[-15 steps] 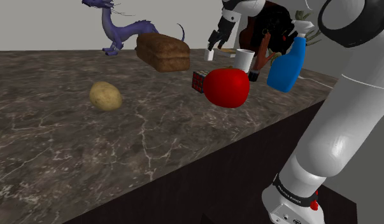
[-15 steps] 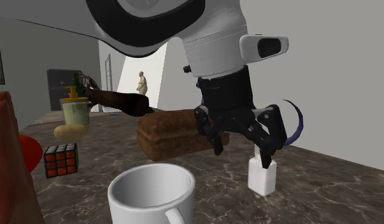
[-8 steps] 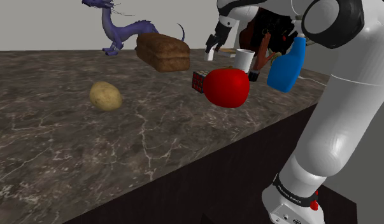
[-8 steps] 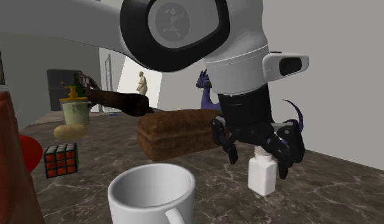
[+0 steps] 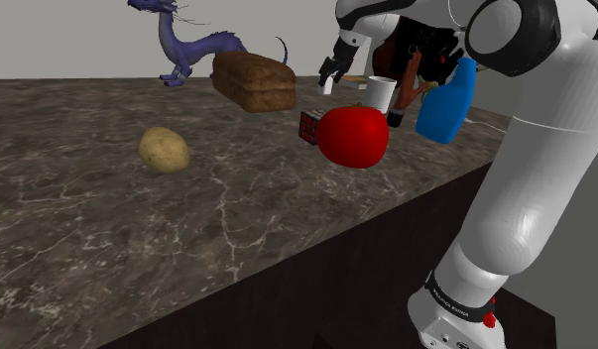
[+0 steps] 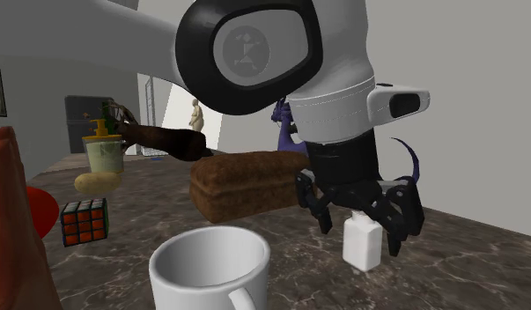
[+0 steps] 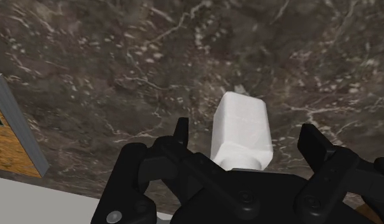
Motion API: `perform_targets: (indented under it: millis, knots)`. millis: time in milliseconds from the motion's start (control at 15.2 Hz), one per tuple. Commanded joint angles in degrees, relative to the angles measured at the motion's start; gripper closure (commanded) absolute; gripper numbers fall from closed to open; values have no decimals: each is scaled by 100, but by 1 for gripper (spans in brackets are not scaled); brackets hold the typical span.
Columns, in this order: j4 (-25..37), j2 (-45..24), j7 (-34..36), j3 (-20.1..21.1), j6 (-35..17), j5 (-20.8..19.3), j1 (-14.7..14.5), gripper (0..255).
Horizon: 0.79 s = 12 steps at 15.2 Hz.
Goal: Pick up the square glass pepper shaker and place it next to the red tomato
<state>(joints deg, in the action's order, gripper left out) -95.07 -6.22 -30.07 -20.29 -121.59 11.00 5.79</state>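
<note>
Nearest in the second exterior view stands a white mug (image 6: 210, 264) on the dark marble counter (image 6: 466, 264); just behind it the gripper (image 6: 365, 216) hangs with its fingers apart around the upright white pepper shaker (image 6: 362, 248), not touching it; the red tomato (image 5: 353, 136) sits apart from the shaker; a brown loaf (image 6: 246, 185) lies farther back.

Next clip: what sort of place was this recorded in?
Probably a kitchen counter in a house: a dark marbled countertop carrying a bread loaf, a potato, a white mug and a blue spray bottle.
</note>
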Motion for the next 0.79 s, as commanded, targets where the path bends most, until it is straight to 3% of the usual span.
perform_targets:
  millis: [0, 66, 132, 726]
  knots:
    - [0, 0, 0, 0, 0, 0, 0, 0]
    - [0, 0, 0, 0, 0, 0, 0, 0]
    - [0, 0, 0, 0, 0, 0, 0, 255]
    - [-1, 0, 0, 0, -1, 0, 0, 255]
